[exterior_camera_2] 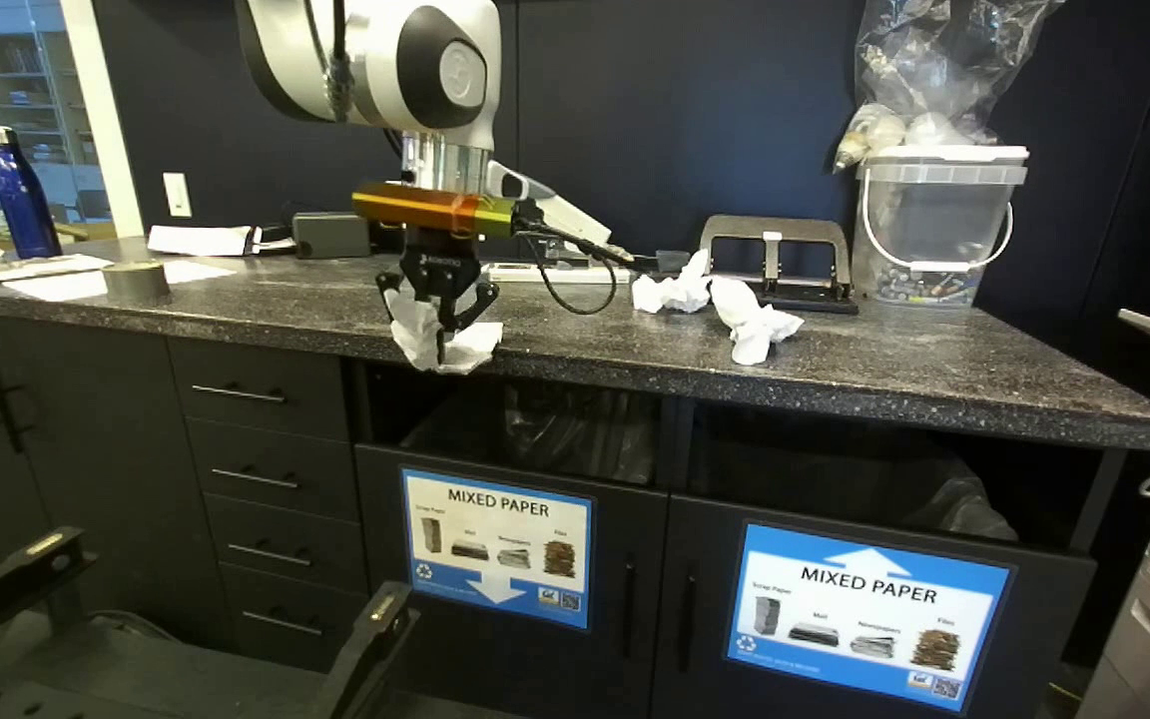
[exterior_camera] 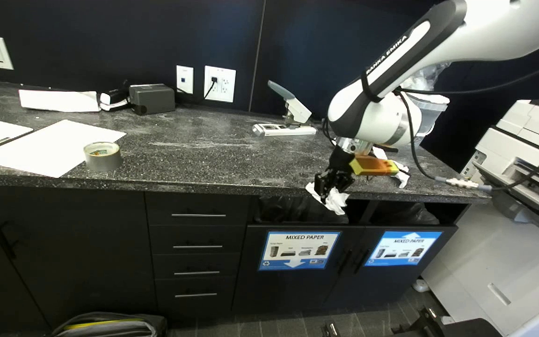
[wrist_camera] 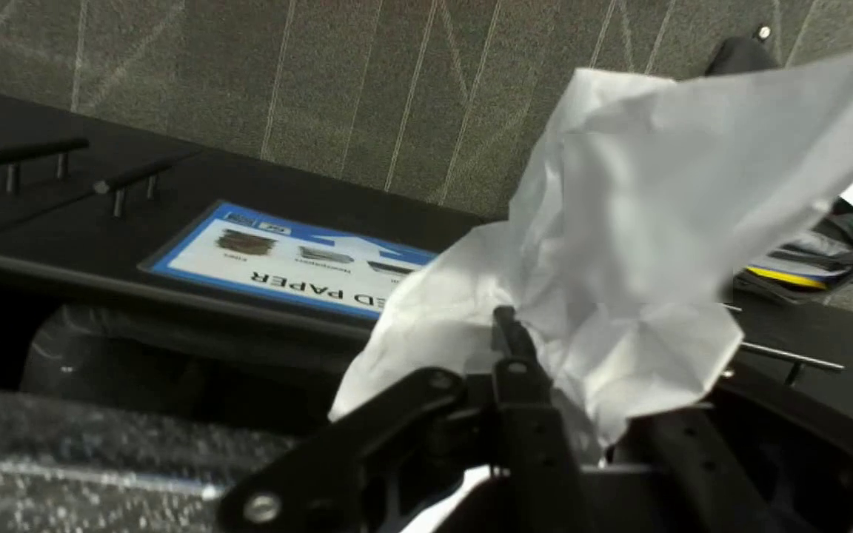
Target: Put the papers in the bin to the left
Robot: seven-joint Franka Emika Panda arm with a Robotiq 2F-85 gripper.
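"Gripper (exterior_camera_2: pixel 438 338)?"
"One, pinching one paper (exterior_camera_2: pixel 415 332), left of centre in an exterior view."
"Other papers (exterior_camera_2: pixel 753 322)?"
"Two, crumpled, on the counter (exterior_camera_2: pixel 575 335), right of centre."
"Bin (exterior_camera_2: pixel 625 524)?"
"Two, lower centre and lower right."

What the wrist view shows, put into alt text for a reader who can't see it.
Black jaws hold a crumpled white paper scrap, which partly covers a blue-edged sign, upside down here, on a dark cabinet front. At lower left, the bin compartment, dark inside, borders a speckled countertop; striped carpet spans the top.
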